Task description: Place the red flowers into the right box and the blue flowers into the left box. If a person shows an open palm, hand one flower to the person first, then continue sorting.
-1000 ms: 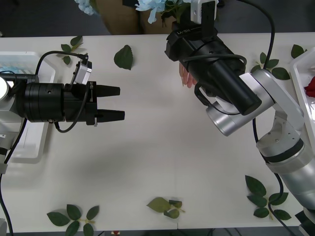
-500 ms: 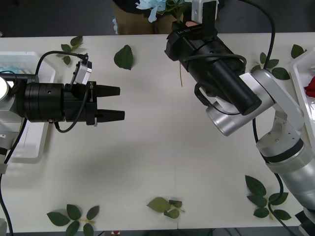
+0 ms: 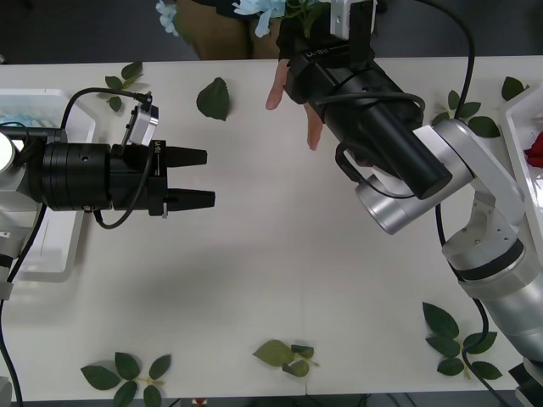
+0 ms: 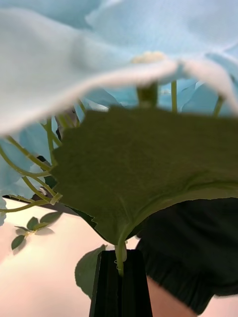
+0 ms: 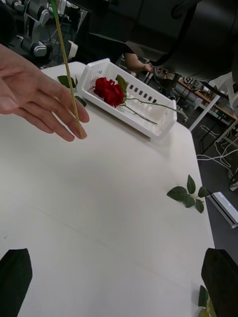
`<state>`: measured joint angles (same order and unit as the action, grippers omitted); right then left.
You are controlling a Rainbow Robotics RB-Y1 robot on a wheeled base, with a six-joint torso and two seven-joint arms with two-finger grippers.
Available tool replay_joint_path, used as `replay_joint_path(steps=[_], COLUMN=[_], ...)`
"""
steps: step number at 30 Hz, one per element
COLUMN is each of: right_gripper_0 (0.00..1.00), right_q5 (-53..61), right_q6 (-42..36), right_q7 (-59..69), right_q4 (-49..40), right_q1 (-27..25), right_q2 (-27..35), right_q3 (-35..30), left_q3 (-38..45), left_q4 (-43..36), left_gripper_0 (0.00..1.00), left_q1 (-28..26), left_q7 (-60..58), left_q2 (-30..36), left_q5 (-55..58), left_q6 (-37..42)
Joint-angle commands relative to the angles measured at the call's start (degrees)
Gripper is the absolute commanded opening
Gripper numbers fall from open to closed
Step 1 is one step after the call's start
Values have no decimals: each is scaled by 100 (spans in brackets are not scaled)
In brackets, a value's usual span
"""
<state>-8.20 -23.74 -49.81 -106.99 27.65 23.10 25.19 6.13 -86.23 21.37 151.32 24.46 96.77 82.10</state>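
My right gripper (image 3: pixel 349 21) reaches over the table's far edge, its black fingers (image 4: pixel 120 285) shut on the stem of a blue flower (image 4: pixel 99 59). The pale head (image 3: pixel 257 8) shows at the far edge. A person's open hand (image 3: pixel 275 86) in a dark sleeve (image 4: pixel 198 257) lies under the flower, and the thin stem (image 5: pixel 67 69) crosses its fingers (image 5: pixel 44 99). My left gripper (image 3: pixel 209 177) hovers open over the left half of the table. The left box (image 3: pixel 75 242) holds blue flowers (image 3: pixel 17 114). A red flower (image 5: pixel 109 91) lies in the right box (image 5: pixel 148 126).
Loose green leaf sprigs lie about the white table: one leaf (image 3: pixel 213 98) at the far middle, clusters at the near left (image 3: pixel 127 373), near middle (image 3: pixel 284 354) and near right (image 3: pixel 454 339). Another sprig (image 3: pixel 471 119) sits by the right box.
The person's hand, drawn back half a second ago, has come forward again, open under the held blue flower. Both arms have stayed in place.
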Motion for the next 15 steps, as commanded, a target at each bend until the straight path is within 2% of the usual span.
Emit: replay_joint_path(steps=[1,15], right_gripper_0=[0,0], right_q5=[-67,-67], right_q6=[221,247], right_q7=[288,367], right_q4=[-94,-94], right_q1=[232,232], right_q2=[-95,-104], right_q3=[-181,-198], left_q3=[-60,-60], left_q4=[-175,-175], left_gripper_0=[100,100], left_q1=[25,25], left_q7=[368,368], left_q2=[-38,-38], left_q5=[78,78], left_q6=[-45,-45])
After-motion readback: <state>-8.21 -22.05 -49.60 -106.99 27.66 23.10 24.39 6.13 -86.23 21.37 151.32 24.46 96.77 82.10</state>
